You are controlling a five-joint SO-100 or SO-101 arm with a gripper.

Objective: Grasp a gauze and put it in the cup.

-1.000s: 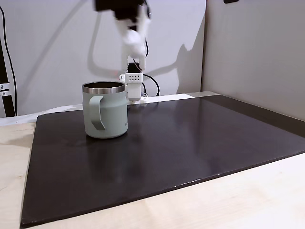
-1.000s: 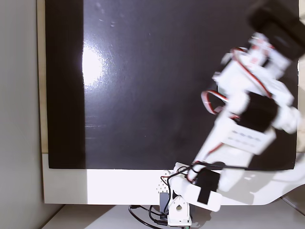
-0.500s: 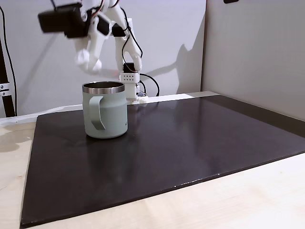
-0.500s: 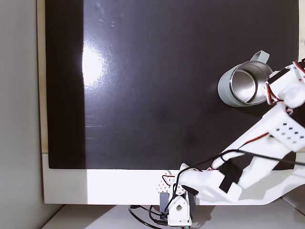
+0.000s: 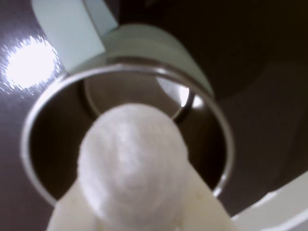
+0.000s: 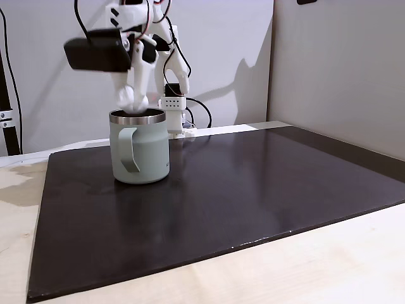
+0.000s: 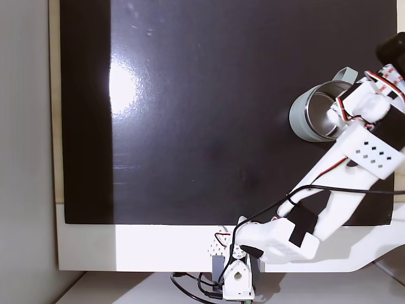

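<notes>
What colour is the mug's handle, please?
Pale sage green, like the mug; the handle shows best in a fixed view.

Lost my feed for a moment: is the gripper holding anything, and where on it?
Yes: the gripper holds the gauze, pinched at its sides, rounded end pointing into the cup.

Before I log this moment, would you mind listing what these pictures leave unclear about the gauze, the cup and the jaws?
- Jaws: in the wrist view the gauze covers them; their gap is unreadable.
- Gauze: in a fixed view it is small and blurred against the gripper.
- Cup floor: in the wrist view the gauze hides much of the inside of the cup.
- Cup: in a fixed view the arm overlaps one side.
</notes>
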